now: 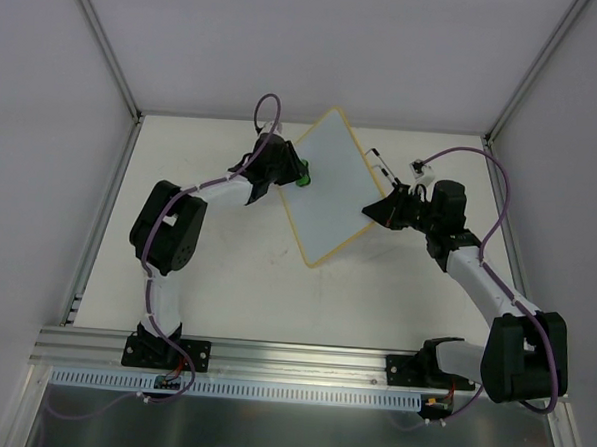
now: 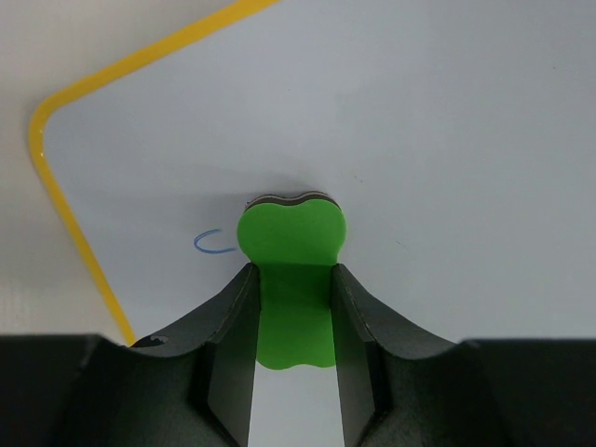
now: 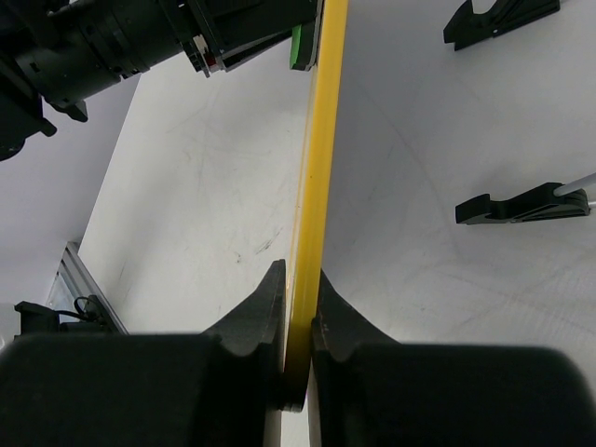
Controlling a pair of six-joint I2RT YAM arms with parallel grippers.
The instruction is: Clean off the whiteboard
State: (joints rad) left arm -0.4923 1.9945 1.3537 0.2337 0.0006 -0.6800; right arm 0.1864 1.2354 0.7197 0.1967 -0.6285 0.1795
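- The whiteboard is held over the far middle of the table, apparently lifted off it and tilted, with one corner pointing away from the arms. It is a thin, flat, rigid rectangle with rounded corners. Its face is smooth, glossy white, and a narrow yellow frame runs round it. Nearly all of the face that shows is clean, so I judge the erasing close to done.
- The right gripper is at the whiteboard's right edge. Its black, matte, wedge-shaped jaws are clamped on the yellow frame, one on each side of the panel. From the right wrist the board is seen edge-on, as a slim yellow strip.
- The left gripper is at the whiteboard's left edge. Its black jaws are pinched on the waist of the eraser.
- The eraser is bright green and bone-shaped, with a thin dark pad layer along its lobed front end. That end is pressed against the whiteboard's face, near its rounded yellow corner.
- A blue mark is all the writing I can find. It is a short curved stroke on the whiteboard just beside the eraser, between it and the frame. One sideways pass over it looks like what is left, though the part of the face under the eraser is hidden.
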